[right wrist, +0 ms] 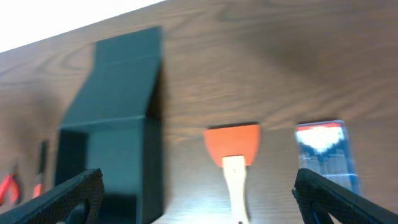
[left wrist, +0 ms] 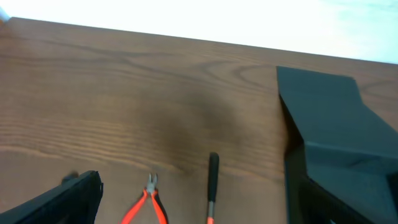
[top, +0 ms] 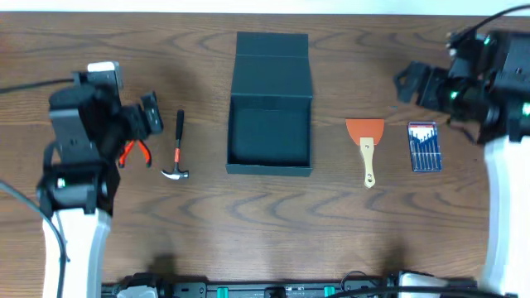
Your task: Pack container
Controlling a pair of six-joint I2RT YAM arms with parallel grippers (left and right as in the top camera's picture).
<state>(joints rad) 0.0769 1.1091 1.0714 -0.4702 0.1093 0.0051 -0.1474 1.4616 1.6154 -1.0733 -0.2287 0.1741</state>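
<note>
The container [top: 270,124] is a dark teal-black square box in the middle of the table, its flap lid open toward the back, with nothing showing inside. It also shows in the left wrist view [left wrist: 336,155] and the right wrist view [right wrist: 118,143]. My left gripper [top: 151,117] is open and empty, above and just behind the red-handled pliers [top: 135,152] [left wrist: 147,202], left of the hammer [top: 176,151] [left wrist: 212,183]. My right gripper [top: 414,84] [right wrist: 199,190] is wide open and empty, behind the orange-bladed scraper [top: 365,146] [right wrist: 234,152] and the screwdriver set [top: 423,146] [right wrist: 326,155].
The tools lie in a row either side of the box on a brown wooden table [top: 265,215]. A dark rail with connectors [top: 273,290] runs along the front edge. Cables trail from both arms at the far left and the back right.
</note>
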